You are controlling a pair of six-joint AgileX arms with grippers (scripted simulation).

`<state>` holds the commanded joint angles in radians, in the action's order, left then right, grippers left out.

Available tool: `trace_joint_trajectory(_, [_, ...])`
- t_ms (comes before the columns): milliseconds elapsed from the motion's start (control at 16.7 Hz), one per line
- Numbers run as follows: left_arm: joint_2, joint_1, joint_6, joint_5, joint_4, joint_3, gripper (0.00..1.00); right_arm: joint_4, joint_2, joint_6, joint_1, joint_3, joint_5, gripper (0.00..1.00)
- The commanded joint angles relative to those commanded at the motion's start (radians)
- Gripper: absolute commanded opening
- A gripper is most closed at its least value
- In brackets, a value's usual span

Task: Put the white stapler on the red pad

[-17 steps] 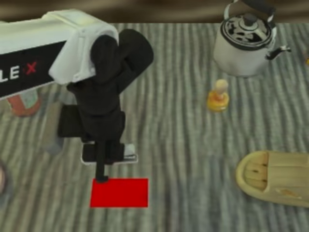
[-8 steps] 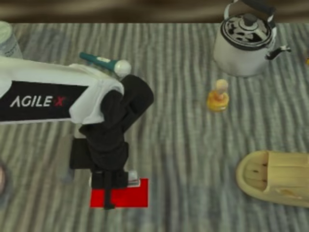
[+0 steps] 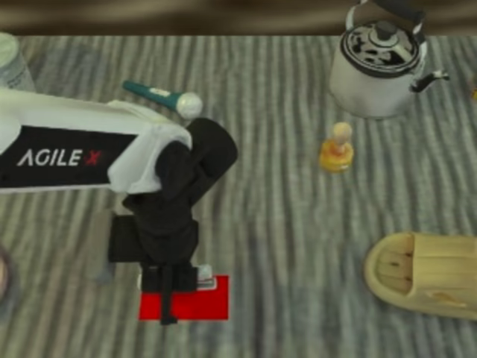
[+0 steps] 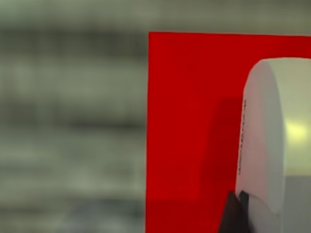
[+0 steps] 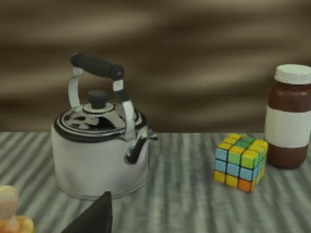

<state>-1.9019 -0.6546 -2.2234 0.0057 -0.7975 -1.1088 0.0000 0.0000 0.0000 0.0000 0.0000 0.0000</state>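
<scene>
Change: since 1.0 s ago the left arm has swung down toward the near edge, uncovering the teal-handled tool; over the last 0.5 s it has barely shifted.
Left gripper (image 3: 168, 298): black, low over the left part of the red pad; its fingers are clamped on the white stapler.
White stapler (image 3: 203, 277): slim smooth white bar, only its right end showing past the gripper, over the pad's far edge; the left wrist view shows its rounded white body (image 4: 272, 141) above the red surface.
Red pad (image 3: 205, 306): flat plain red rectangle, its left part hidden by the gripper.
Table (image 3: 283, 224): grey cloth with wavy ribbed stripes.
Teal-handled tool (image 3: 164, 97): white rounded head, lying far-left, just beyond the arm.
Yellow toy figure (image 3: 337, 149): small, centre-right.
Kettle (image 3: 376, 63): shiny metal, black handle, far right.
Slipper (image 3: 421, 274): pale yellow, ribbed, right edge.
Puzzle cube (image 5: 241, 162): multicoloured, beside a brown jar (image 5: 289, 124) with a white lid.
Right arm: parked out of the top view; one dark finger (image 5: 95, 216) shows in the right wrist view.
</scene>
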Motion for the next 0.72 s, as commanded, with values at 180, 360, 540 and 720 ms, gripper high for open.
trace_joint_trajectory(180, [0.000, 0.000, 0.000, 0.000, 0.000, 0.000, 0.53, 0.000, 0.000, 0.000, 0.000, 0.000, 0.000, 1.00])
trace_joint_trajectory(360, [0.000, 0.000, 0.000, 0.000, 0.000, 0.000, 0.75, 0.000, 0.000, 0.000, 0.000, 0.000, 0.000, 1.00])
trace_joint_trajectory(540, [0.000, 0.000, 0.000, 0.000, 0.000, 0.000, 0.98, 0.000, 0.000, 0.000, 0.000, 0.000, 0.000, 1.00])
trace_joint_trajectory(720, [0.000, 0.000, 0.000, 0.000, 0.000, 0.000, 1.00, 0.000, 0.000, 0.000, 0.000, 0.000, 0.000, 1.00])
